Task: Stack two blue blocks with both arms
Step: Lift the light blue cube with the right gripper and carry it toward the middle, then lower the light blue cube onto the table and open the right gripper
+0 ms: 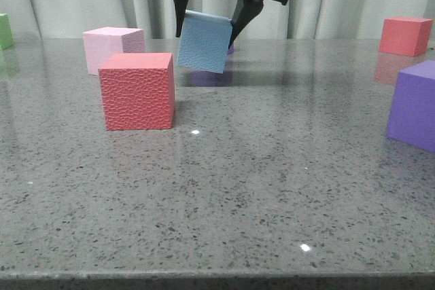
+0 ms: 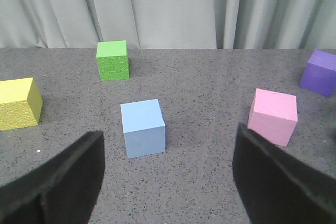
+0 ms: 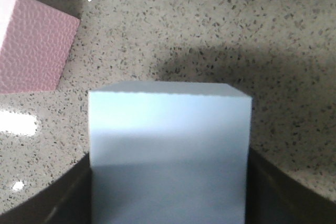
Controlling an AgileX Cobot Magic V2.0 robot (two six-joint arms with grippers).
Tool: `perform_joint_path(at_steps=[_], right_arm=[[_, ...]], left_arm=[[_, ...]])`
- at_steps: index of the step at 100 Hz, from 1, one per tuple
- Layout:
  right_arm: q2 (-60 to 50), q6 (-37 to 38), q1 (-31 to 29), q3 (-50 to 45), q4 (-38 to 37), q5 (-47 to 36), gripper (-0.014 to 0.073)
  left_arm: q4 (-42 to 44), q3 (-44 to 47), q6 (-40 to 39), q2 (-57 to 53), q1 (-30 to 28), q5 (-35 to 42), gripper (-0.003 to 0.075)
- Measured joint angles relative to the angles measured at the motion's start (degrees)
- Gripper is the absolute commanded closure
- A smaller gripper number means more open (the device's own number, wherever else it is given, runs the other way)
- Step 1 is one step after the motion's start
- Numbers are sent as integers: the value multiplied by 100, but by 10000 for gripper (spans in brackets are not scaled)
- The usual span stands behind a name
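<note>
My right gripper [image 1: 207, 36] is shut on a sky-blue block [image 1: 204, 44] and holds it, slightly tilted, above the table at the back centre. In the right wrist view the block [image 3: 168, 129] fills the space between the two fingers of the gripper [image 3: 168, 195]. The second blue block [image 2: 143, 128] stands on the table in the left wrist view, ahead of my left gripper [image 2: 168, 182], which is open and empty and apart from it. The left gripper and this second block do not show in the front view.
A red pebbled cube [image 1: 137, 91] and a pink cube [image 1: 112, 47] stand left of the held block. A purple cube [image 1: 414, 105] and a red cube [image 1: 406, 35] are at the right, a green cube [image 1: 4, 30] far left. The left wrist view shows green [image 2: 112, 60], yellow [image 2: 18, 103], pink [image 2: 273, 116] and purple [image 2: 320, 73] cubes.
</note>
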State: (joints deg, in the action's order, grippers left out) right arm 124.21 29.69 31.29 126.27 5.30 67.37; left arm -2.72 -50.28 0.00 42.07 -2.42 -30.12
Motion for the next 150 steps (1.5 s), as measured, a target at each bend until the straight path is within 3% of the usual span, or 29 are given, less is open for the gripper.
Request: perform_joint_path(at_steps=[150], right_arm=[[132, -24, 0, 0, 10, 131, 172]], left_arm=[[0, 0, 0, 13, 0, 0, 230]])
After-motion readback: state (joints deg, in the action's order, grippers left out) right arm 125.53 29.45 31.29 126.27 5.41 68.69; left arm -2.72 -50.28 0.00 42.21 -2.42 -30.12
